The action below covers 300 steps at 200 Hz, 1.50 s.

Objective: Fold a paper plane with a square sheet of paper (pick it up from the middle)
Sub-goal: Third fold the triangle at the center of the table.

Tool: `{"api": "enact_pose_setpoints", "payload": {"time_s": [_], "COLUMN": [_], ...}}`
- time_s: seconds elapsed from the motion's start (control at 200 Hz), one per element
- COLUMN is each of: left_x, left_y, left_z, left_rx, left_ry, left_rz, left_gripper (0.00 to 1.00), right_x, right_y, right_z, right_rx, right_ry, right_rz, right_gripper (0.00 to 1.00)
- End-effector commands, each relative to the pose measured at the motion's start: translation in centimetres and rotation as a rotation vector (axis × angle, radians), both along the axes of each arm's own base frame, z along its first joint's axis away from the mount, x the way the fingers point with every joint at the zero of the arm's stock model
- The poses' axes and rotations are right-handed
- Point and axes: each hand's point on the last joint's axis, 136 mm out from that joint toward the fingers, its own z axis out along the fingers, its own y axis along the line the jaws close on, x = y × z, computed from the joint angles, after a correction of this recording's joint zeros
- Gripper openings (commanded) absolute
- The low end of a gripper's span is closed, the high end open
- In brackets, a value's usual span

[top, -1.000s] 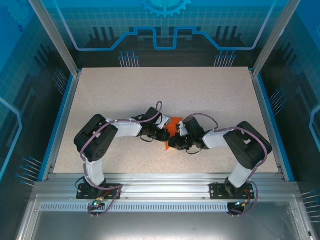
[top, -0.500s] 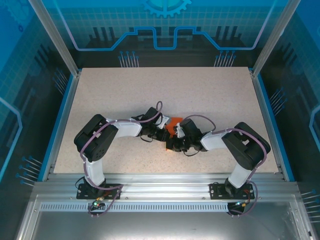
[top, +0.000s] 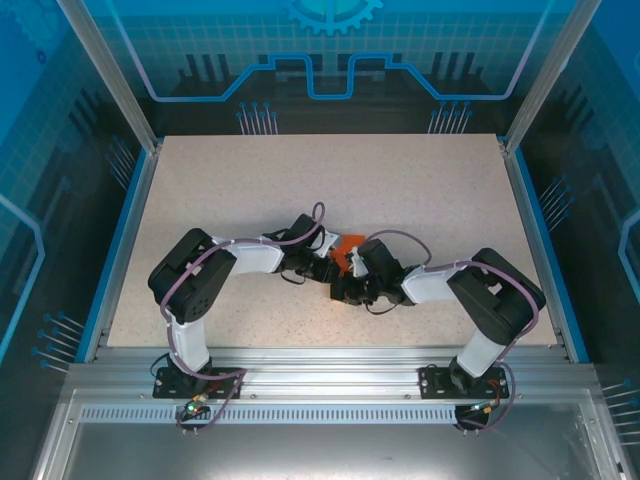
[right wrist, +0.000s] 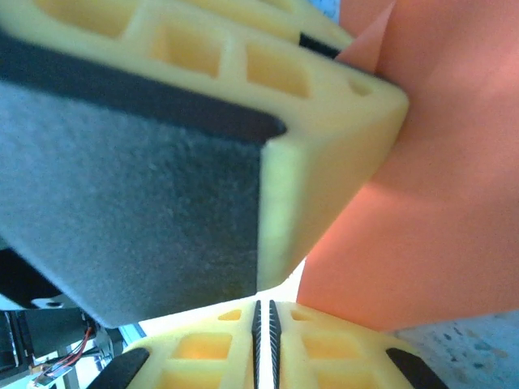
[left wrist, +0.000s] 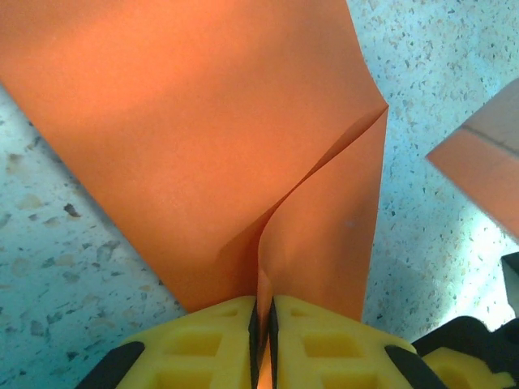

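Near the middle of the speckled worktop [top: 400,190], the left fingers [left wrist: 261,308] stand clenched on a raised crease of the orange sheet of paper [left wrist: 186,138], while the right fingers [right wrist: 263,318], pressed together, sit just beside it, any grip there impossible to tell.

A robot laboratory test cell. Blue translucent wall panels [top: 60,150] printed with circuit lines and a gear emblem [top: 333,12] at 12 o'clock enclose a speckled tabletop [top: 400,190]. Aluminium frame posts [top: 105,70] rise at the far corners. The left arm [top: 190,285] and right arm [top: 495,295] are bolted to a slotted aluminium rail [top: 320,378] at 6 o'clock.
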Motion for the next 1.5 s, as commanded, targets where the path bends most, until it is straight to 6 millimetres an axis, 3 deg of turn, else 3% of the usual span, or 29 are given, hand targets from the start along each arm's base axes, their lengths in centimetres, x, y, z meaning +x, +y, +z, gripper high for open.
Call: {"api": "enact_pose_setpoints", "payload": {"time_s": [0.0,0.135,0.395,0.72,0.885,1.025,1.16,1.25,1.495], "left_x": [-0.9,-0.9,-1.0,-1.1,-1.2,-1.2,-1.2,-1.2,-1.0], "left_y": [1.7,1.7,1.8,1.8,1.9,1.9,2.0,2.0,1.7], "left_z": [-2.9,-2.9,-2.9,-3.1,-3.1,-3.0,-3.0,-3.1,-2.9], "left_rx": [0.093,0.095,0.098,0.099,0.101,0.102,0.102,0.101,0.093], "left_ry": [0.065,0.066,0.07,0.074,0.074,0.073,0.073,0.072,0.073], "left_rz": [0.007,0.007,0.006,0.007,0.006,0.007,0.007,0.008,0.012], "left_gripper": [0.16,0.16,0.16,0.16,0.16,0.16,0.16,0.16,0.16], "right_x": [-0.6,-1.4,-1.3,-2.1,-2.0,-1.1,1.5,2.8,3.9], "right_y": [0.1,-0.7,0.1,-0.4,-0.6,-2.0,-4.4,-4.7,-3.2], "right_z": [-1.7,-3.5,-0.6,-3.6,-1.8,-0.1,1.8,2.5,0.7], "right_rx": [-0.054,-0.107,-0.047,-0.091,-0.08,-0.066,-0.033,-0.025,0.005], "right_ry": [0.041,0.099,0.052,0.139,0.104,0.072,0.015,-0.006,0.042], "right_rz": [0.004,-0.005,0.015,0.002,0.011,-0.018,-0.101,-0.123,-0.119], "right_gripper": [0.13,0.13,0.14,0.13,0.13,0.13,0.14,0.14,0.13]}}
